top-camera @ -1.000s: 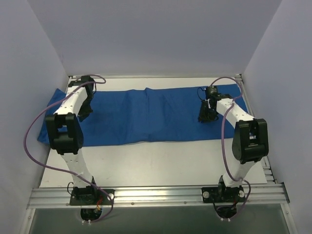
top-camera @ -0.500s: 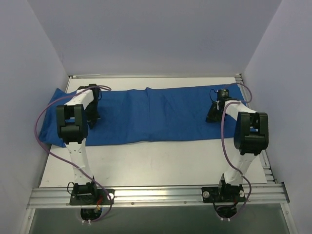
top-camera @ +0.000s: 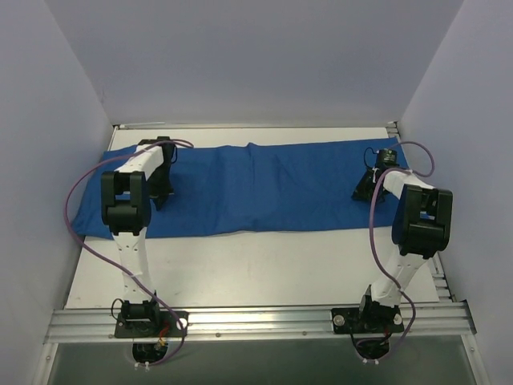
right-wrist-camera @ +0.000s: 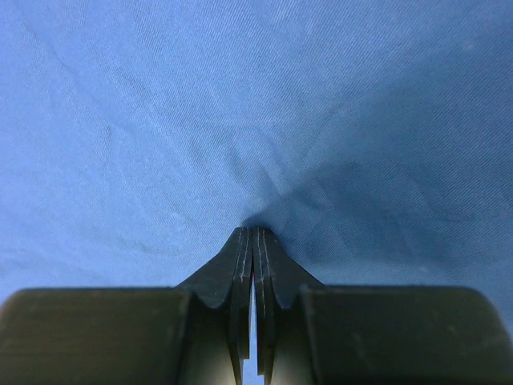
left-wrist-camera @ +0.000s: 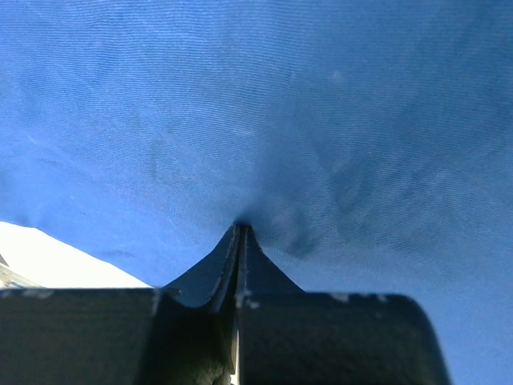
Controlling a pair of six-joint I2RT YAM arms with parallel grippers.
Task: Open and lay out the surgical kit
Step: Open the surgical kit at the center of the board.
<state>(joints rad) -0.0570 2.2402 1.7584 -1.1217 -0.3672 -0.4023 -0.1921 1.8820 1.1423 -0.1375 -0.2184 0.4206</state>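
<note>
- The blue cloth (top-camera: 264, 188) lies spread in a long band across the far half of the table (top-camera: 264, 265), running almost from the left wall to the right edge.
- Its left end is broader and reaches nearer to the arms than the rest. Its near edge runs roughly straight across the white tabletop.
- Soft creases run through the middle of the cloth, and its far edge lies close to the back of the table.
- The left gripper (top-camera: 159, 195) points down onto the left part of the cloth, a little in from that end.
- In the left wrist view its two fingers (left-wrist-camera: 228, 261) are pressed flat together with no gap. Their tips press on the fabric, with no fold of the cloth pinched between them.
- A sliver of white tabletop shows at the lower left of that view, beside the cloth's edge.
- The right gripper (top-camera: 362, 191) points down onto the right part of the cloth, close to its right end.
- In the right wrist view its fingers (right-wrist-camera: 239, 265) are drawn together with only a thin slit between them lower down. Wrinkles fan out from the tips, which press on the cloth.
- Purple cables (top-camera: 74, 215) loop along both arms.
- Both bases sit on a metal rail (top-camera: 256, 321) at the near edge.
</note>
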